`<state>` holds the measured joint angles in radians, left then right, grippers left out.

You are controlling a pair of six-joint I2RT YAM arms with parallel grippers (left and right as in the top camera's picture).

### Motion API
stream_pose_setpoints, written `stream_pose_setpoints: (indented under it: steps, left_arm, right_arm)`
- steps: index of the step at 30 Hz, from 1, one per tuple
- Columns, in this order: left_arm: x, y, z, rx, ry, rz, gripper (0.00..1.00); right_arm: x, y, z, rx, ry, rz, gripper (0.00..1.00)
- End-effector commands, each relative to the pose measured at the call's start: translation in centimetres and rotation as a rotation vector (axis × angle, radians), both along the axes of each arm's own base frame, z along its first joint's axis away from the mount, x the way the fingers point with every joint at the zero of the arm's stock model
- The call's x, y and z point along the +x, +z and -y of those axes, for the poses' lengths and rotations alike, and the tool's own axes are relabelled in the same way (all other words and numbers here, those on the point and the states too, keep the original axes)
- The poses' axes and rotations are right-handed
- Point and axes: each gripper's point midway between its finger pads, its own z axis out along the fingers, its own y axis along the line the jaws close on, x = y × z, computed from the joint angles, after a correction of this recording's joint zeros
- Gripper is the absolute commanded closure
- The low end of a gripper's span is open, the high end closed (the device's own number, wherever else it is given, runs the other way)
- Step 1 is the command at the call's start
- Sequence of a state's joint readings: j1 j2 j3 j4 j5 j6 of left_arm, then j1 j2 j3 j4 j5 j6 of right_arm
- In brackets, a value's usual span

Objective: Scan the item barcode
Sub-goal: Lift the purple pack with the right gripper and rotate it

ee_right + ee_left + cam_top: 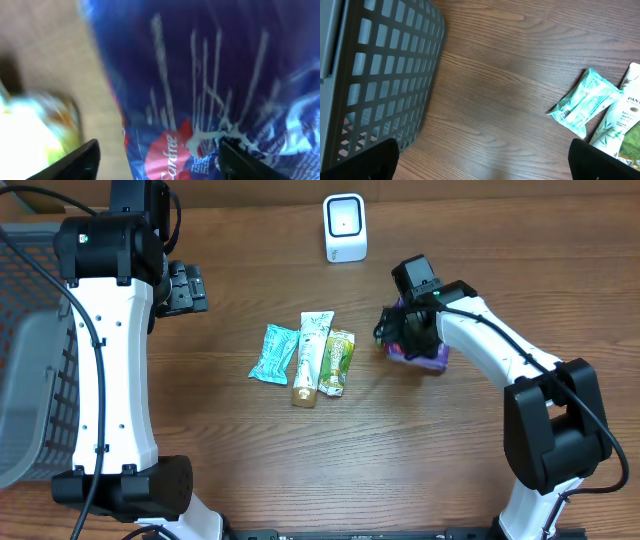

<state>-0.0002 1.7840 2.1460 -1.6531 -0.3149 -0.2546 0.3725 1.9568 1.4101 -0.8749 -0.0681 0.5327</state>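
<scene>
Right pincer sits low over a blue and purple packet on the right side of the wooden surface. Its fingers straddle only one edge of the packet. The wrist view cannot tell whether they clamp it or only bracket it. The packet is mostly hidden, so its long axis is unclear. A white barcode scanner stands farther back and toward the left arm's side, nearer this arm. Left pincer hangs wide and empty near a grey basket. A teal packet, a tube and a green packet lie mid-surface, leaving clear room toward the scanner.
</scene>
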Motion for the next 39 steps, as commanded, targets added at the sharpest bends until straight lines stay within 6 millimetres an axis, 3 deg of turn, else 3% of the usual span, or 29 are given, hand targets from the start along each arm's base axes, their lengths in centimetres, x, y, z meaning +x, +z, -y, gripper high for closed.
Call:
stream_pose_setpoints:
  steps: [1,6,11,16,19,21,23,26,32,36,39]
  left_arm:
    - [-0.1,1.0,-0.1,0.009,-0.009,0.03,0.0]
    - [-0.1,1.0,-0.1,0.009,-0.009,0.03,0.0]
    - [-0.1,1.0,-0.1,0.009,-0.009,0.03,0.0]
    - [-0.1,1.0,-0.1,0.009,-0.009,0.03,0.0]
    - [-0.1,1.0,-0.1,0.009,-0.009,0.03,0.0]
    - [-0.1,1.0,-0.1,0.009,-0.009,0.03,0.0]
    - [-0.1,1.0,-0.1,0.009,-0.009,0.03,0.01]
    - [-0.1,1.0,-0.1,0.009,-0.009,0.03,0.01]
    - [-0.1,1.0,-0.1,0.009,-0.009,0.03,0.01]
    - [-0.1,1.0,-0.1,0.009,-0.009,0.03,0.0]
    - [-0.1,1.0,-0.1,0.009,-0.009,0.03,0.0]
  right_arm:
    - [-1.2,0.6,1.3,-0.046,0.271,-0.03,0.2]
    - [-0.5,1.7,6.4,-0.271,0.295,-0.032,0.12]
    - [2.0,5.9,7.4,-0.276,0.304,0.093,0.11]
    - [2.8,12.1,7.9,-0.115,0.122,0.221,0.08]
    - [1.8,14.4,9.9,0.019,-0.027,0.223,0.07]
    - [0.8,14.7,11.1,0.114,-0.075,0.196,0.07]
    - [-0.5,13.7,12.5,0.193,-0.133,0.145,0.08]
    - [-2.5,10.6,14.1,0.32,-0.206,0.066,0.08]
    - [-5.4,4.4,13.4,0.595,-0.267,0.03,0.09]
    - [-6.5,1.5,13.0,0.629,-0.329,0.015,0.08]
    - [-6.2,-0.1,12.5,0.646,-0.39,0.036,0.08]
